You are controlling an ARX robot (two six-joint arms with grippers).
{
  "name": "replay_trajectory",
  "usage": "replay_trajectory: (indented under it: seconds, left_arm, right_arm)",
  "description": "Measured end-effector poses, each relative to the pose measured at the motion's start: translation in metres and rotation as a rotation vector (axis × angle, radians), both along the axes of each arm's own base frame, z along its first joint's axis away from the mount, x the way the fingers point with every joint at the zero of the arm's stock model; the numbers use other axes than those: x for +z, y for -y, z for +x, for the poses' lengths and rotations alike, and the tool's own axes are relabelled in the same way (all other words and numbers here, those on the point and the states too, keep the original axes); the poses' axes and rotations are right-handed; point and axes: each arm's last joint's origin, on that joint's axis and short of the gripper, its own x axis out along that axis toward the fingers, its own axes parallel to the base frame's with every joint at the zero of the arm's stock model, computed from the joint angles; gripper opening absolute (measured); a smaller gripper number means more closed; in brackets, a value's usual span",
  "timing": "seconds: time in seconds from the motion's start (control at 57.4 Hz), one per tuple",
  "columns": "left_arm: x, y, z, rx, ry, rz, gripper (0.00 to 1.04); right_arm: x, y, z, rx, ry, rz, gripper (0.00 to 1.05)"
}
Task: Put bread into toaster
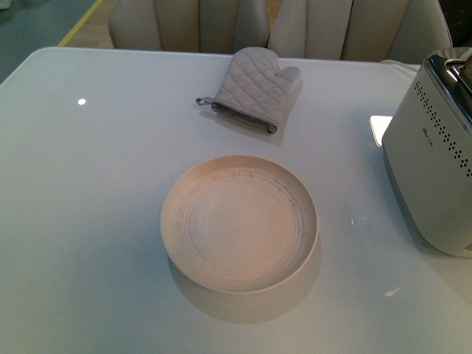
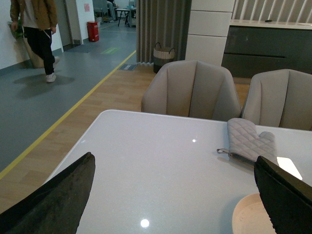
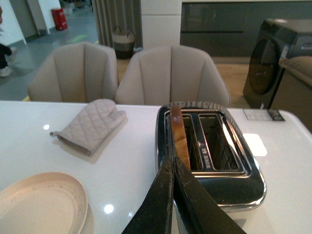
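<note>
In the right wrist view, my right gripper (image 3: 171, 161) is shut on nothing, and beyond it is the bread (image 3: 179, 132), a slice seen edge-on with brown crust. The slice stands upright in one slot of the toaster (image 3: 207, 146), right above its chrome slotted top. The other slot holds nothing. The front view shows the toaster (image 1: 431, 173) at the table's right edge, white-grey with dotted side; neither arm appears there. My left gripper (image 2: 175, 195) hangs open over the table in the left wrist view, its dark fingers (image 2: 58, 200) far apart with nothing between them.
A round cream plate (image 1: 240, 221) sits mid-table with nothing on it. A quilted grey oven mitt (image 1: 254, 88) lies behind it. Beige chairs (image 1: 192, 22) line the table's far edge. A person walks in the background of the left wrist view.
</note>
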Motion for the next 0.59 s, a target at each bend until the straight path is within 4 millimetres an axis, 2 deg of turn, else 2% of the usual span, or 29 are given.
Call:
replay_trajectory:
  seconds: [0.261,0.592]
  left_arm:
    - [0.0,0.0,0.0,0.0,0.0,0.0,0.97]
    - [0.0,0.0,0.0,0.0,0.0,0.0,0.97]
  right_arm:
    - [0.0004,0.0,-0.0008,0.0,0.007,0.0,0.02]
    - [0.0004,0.0,-0.0008,0.0,0.007,0.0,0.6]
